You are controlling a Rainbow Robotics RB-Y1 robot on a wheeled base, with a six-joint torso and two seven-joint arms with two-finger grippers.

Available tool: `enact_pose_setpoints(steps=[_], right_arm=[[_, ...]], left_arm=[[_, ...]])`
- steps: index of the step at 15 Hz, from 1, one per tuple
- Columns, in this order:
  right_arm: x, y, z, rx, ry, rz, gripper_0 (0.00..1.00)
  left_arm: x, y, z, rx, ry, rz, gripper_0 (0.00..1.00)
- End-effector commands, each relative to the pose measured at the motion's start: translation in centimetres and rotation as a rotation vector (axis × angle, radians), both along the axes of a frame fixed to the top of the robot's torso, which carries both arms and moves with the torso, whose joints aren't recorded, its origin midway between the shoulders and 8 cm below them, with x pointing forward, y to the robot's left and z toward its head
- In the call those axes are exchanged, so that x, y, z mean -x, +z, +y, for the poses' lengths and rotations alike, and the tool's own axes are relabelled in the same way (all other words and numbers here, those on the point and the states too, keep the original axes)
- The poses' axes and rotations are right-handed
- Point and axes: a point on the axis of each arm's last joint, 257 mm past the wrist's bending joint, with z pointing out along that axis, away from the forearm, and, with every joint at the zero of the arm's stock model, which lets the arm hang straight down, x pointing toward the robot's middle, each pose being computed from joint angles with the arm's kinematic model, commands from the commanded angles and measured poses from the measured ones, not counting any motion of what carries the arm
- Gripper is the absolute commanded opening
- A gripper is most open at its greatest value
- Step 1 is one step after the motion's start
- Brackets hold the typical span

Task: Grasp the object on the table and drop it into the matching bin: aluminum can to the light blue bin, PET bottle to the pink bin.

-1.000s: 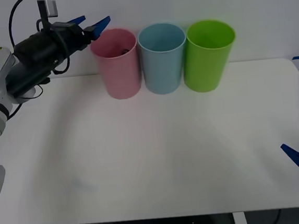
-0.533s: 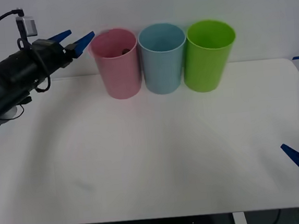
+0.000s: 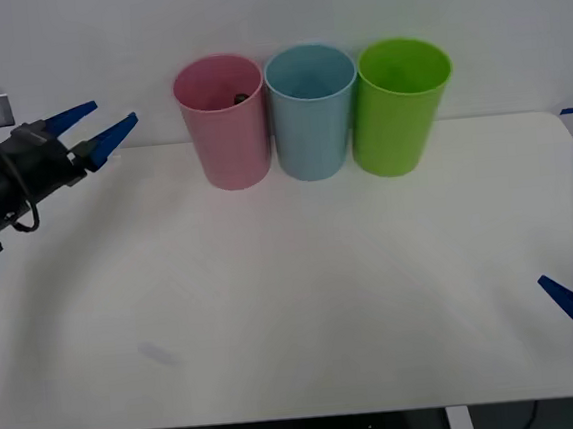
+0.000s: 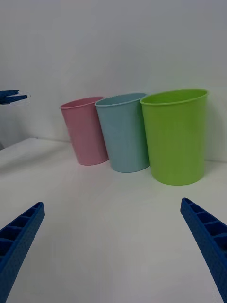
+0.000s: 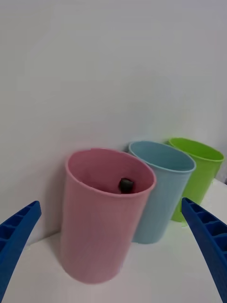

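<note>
The PET bottle's black cap (image 5: 125, 184) pokes up inside the pink bin (image 5: 101, 227), leaning near its far wall; in the front view the bottle (image 3: 240, 99) is a small dark spot within the pink bin (image 3: 224, 130). The rest of the bottle is hidden by the bin wall. My left gripper (image 3: 115, 110) hovers open and empty, above the table's (image 3: 303, 293) far left part, well left of the pink bin. The light blue bin (image 3: 311, 122) stands right beside the pink one. My right gripper (image 3: 561, 258) rests open at the table's near right corner.
A lime green bin (image 3: 398, 114) stands to the right of the light blue bin, the three in a row along the table's far edge by the white wall. The white tabletop stretches bare in front of them.
My left arm has drawn back to the left, away from the pink bin's rim, with its fingers open and empty. The right arm has not moved.
</note>
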Motion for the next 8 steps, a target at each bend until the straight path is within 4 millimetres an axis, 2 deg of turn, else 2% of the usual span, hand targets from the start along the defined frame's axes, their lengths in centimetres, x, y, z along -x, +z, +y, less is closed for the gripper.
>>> enact_pose_setpoints(steps=[1, 4, 8], right_arm=[[0.0, 0.0, 0.0, 0.000, 0.000, 0.000, 1.00], [0.0, 0.0, 0.0, 0.000, 0.000, 0.000, 1.00], [0.0, 0.0, 0.0, 0.000, 0.000, 0.000, 1.00]], left_arm=[[2.5, -2.0, 2.4, -0.050, 0.025, -0.022, 1.00], [5.3, -4.7, 4.9, -0.120, 0.037, -0.045, 1.00], [8.3, -7.0, 7.9, -0.195, 0.068, -0.063, 1.00]])
